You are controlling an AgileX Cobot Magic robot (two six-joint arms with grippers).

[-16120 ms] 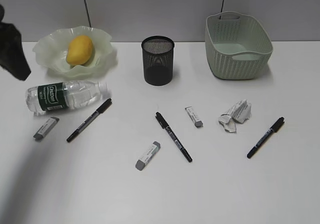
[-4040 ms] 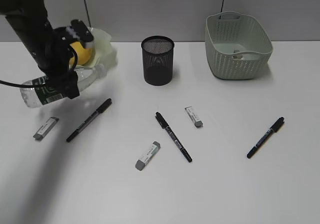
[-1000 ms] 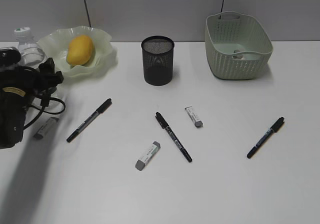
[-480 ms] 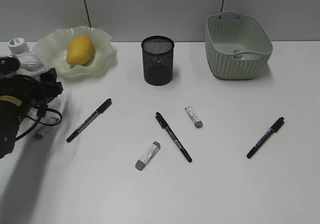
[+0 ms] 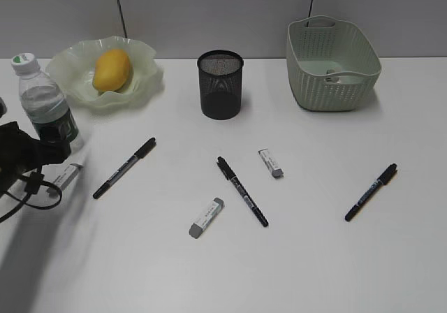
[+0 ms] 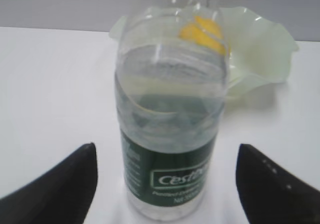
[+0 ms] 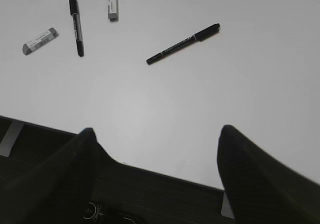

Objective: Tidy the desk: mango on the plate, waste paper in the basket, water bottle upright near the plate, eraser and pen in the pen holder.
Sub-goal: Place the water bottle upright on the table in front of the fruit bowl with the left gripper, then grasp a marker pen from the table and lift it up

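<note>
Now water bottle (image 6: 170,134) between parted left gripper (image 6: 165,184) jaws

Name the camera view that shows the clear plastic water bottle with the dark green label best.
The exterior view: the clear plastic water bottle appears whole, upright, white cap on. The left wrist view shows its body close up, top cropped. The right wrist view misses it.
</note>
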